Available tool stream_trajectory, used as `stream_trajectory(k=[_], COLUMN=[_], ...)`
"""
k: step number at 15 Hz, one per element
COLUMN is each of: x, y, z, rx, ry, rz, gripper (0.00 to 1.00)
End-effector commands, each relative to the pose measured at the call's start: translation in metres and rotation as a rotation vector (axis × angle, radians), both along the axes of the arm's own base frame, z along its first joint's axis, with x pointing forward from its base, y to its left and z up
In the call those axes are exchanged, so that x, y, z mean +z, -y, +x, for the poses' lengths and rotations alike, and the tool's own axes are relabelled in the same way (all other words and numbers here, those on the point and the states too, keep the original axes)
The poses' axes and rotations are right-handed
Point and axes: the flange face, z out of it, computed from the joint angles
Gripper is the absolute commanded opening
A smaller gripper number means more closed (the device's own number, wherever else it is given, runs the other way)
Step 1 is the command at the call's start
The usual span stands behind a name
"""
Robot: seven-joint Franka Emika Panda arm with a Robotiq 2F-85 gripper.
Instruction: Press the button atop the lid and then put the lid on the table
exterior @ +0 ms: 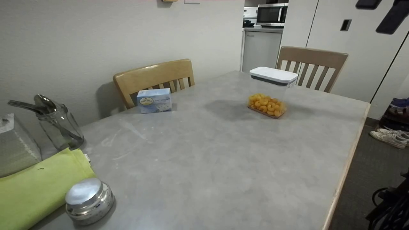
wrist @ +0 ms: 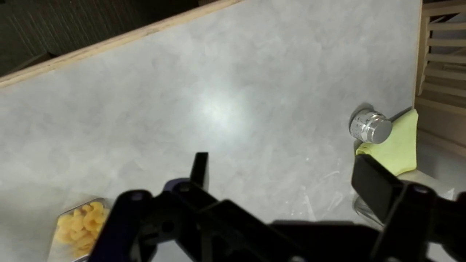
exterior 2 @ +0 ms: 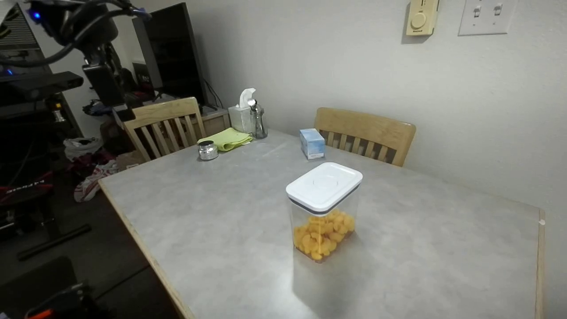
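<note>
The white rectangular lid [exterior: 273,75] sits on top of a clear container [exterior 2: 325,232] with yellow curled pieces in its lower part. The lid also shows in an exterior view [exterior 2: 310,188], where a faint round button outline [exterior 2: 325,181] marks its middle. The container stands upright on the grey table [exterior: 223,159]; its lower part shows in the wrist view [wrist: 80,227], where the lid does not show. My gripper [wrist: 281,157] is open and empty, high above the table and apart from the container. Its fingers show in both exterior views [exterior: 376,19] [exterior 2: 125,114].
A blue-and-white tea box [exterior: 155,101] stands by the wall-side chair [exterior: 156,75]. A shiny metal jar [exterior: 89,201], a green cloth [exterior: 48,185], a glass jar with cutlery [exterior: 62,131] and a tissue box [exterior 2: 240,118] stand together at one end. Another chair [exterior: 311,62] stands behind the container.
</note>
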Motion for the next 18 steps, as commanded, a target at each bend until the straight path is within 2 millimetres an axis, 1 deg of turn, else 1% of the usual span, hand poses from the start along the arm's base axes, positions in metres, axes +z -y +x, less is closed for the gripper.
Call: stream_trajectory(k=[1, 2, 3, 5, 7, 10, 12, 14, 15, 16, 18], x=[0.002, 0.003, -0.001, -0.008, -0.010, -0.009, -0.012, -0.017, -0.009, -0.012, -0.018], y=[-0.001, -0.002, -0.002, 0.008, 0.022, 0.045, 0.060, 0.074, 0.058, 0.064, 0.070], z=[-0.001, -0.001, 0.000, 0.010, 0.026, 0.059, 0.082, 0.105, 0.077, 0.087, 0.099], rx=[0.003, 0.005, 0.010, 0.032, 0.069, 0.131, 0.144, 0.127, 0.119, 0.116, 0.116], ry=[0.003, 0.006, -0.005, -0.036, -0.026, 0.051, 0.099, 0.133, 0.123, 0.128, 0.120], rz=[-0.003, -0.004, -0.013, -0.053, -0.128, -0.253, -0.289, -0.277, -0.269, -0.274, -0.277], gripper=[1.00, 1.00, 1.00, 1.00, 1.00, 1.00, 1.00, 1.00, 1.00, 1.00, 1.00])
